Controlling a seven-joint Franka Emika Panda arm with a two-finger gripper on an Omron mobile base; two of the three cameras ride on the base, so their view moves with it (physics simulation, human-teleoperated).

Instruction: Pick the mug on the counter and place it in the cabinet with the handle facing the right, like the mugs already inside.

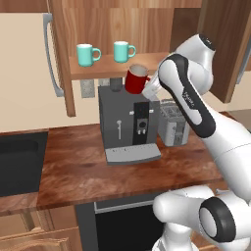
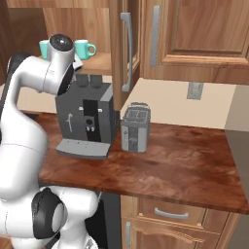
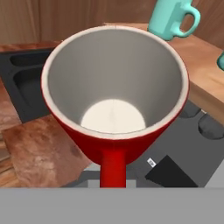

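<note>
The white arm's two-finger gripper (image 1: pixel 149 87) is clamping tight on the small dark red mug with its pale interior (image 1: pixel 136 79), holding it up in the air, tilted, just in front of and slightly below the lighter wooden shelf (image 1: pixel 152 62) of the brown wood-grain wall cabinet (image 1: pixel 112 24). Looking along the hand, the mug's open mouth is gaping at the camera, and its dark red loop handle (image 3: pixel 113 167) is pointing straight down toward the fingertips. Directly beneath the mug, the grey-and-black coffee machine (image 1: pixel 128 125) is standing on the reddish-brown wood-grain worktop (image 1: pixel 88 171), with a small silver toaster (image 1: pixel 172 125) sitting just beside it. Up on the shelf, two teal-green mugs with white interiors are waiting side by side, one on the left (image 1: pixel 86 54) and one on the right (image 1: pixel 123 51), both upright with their loops facing right. A cabinet door with a long grey bar handle (image 1: pixel 50 54) is hanging open at the left, and a dark sink basin (image 1: pixel 19 162) is sitting set into the worktop at the far left.
</note>
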